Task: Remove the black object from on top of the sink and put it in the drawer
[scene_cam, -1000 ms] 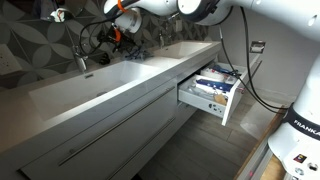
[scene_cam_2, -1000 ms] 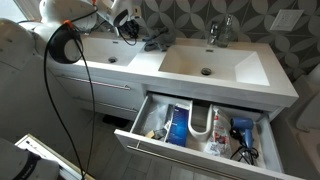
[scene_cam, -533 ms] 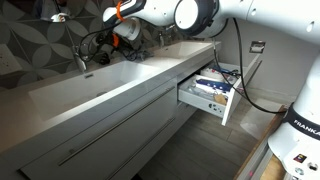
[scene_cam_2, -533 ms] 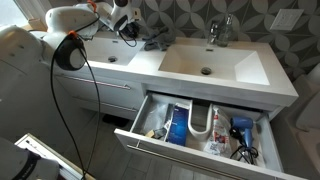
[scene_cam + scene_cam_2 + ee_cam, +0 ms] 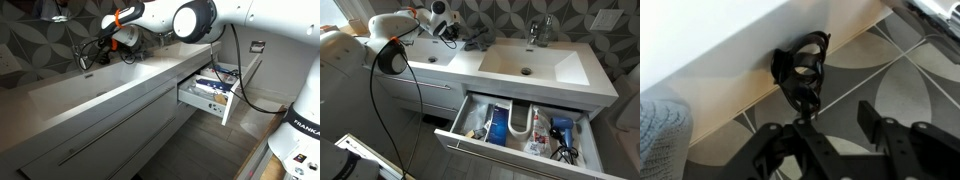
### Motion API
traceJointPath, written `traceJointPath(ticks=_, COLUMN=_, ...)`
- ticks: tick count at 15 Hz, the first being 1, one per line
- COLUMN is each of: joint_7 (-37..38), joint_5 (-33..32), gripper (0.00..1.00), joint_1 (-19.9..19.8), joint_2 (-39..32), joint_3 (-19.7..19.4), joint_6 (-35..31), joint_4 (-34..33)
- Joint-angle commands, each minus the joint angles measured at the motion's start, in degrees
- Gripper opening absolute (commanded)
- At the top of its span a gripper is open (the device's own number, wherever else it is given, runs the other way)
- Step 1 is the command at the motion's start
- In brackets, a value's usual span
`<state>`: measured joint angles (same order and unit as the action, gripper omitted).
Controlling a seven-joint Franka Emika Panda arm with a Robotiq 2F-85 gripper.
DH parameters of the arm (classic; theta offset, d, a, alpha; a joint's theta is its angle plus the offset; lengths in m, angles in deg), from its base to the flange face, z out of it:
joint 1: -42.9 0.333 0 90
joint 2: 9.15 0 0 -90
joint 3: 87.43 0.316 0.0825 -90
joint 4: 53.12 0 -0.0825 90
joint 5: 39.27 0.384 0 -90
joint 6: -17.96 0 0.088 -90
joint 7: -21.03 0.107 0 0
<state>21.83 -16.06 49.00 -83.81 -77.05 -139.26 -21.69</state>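
Note:
The black object [image 5: 800,68], a looped black piece, lies at the back of the white sink [image 5: 555,68] against the patterned wall. In an exterior view it shows as a dark shape [image 5: 451,33] beside a grey cloth. My gripper [image 5: 825,125] is closing and empty. It hovers just short of the black object, which sits ahead of one finger rather than between the two. In both exterior views the gripper [image 5: 119,36] [image 5: 442,20] is over the back of the sink [image 5: 100,85]. The white drawer [image 5: 510,158] stands pulled open below, also seen side-on [image 5: 228,106].
A grey cloth [image 5: 475,42] [image 5: 660,135] lies on the sink next to the black object. Chrome taps [image 5: 82,62] [image 5: 535,32] stand at the back. The drawer holds several items, among them a blue hairdryer [image 5: 560,130]. A black cable [image 5: 395,75] hangs off the arm.
The arm has swung further over the back of the sink, and the gripper has shifted a little lower towards the black object. The gripper is closing.

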Motion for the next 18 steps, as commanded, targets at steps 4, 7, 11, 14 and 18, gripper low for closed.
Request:
traceJointPath(ticks=4, joint_7=1.7, joint_5=-0.8, gripper=0.01, joint_1=1.1, joint_2=-2.2, joint_3=-0.8, joint_6=-1.1, joint_4=-3.2)
traceJointPath(ticks=7, joint_7=2.1, joint_5=-0.9, gripper=0.0, joint_1=1.0, joint_2=-1.5, joint_3=-1.1, joint_6=-0.3, joint_4=-2.8)
traceJointPath(ticks=11, joint_7=2.6, joint_5=-0.6, gripper=0.02, joint_1=0.4, joint_2=1.0, joint_3=-1.0, joint_6=2.9, joint_4=-2.0)
traceJointPath(ticks=14, joint_7=7.3, joint_5=-1.1, gripper=0.02, joint_1=-1.1, joint_2=6.2, joint_3=-3.1, joint_6=13.7, joint_4=0.6)
traceJointPath(ticks=18, joint_7=15.5, joint_5=-2.1, gripper=0.02, joint_1=-3.8, joint_2=11.7, joint_3=-9.0, joint_6=26.8, joint_4=2.1)
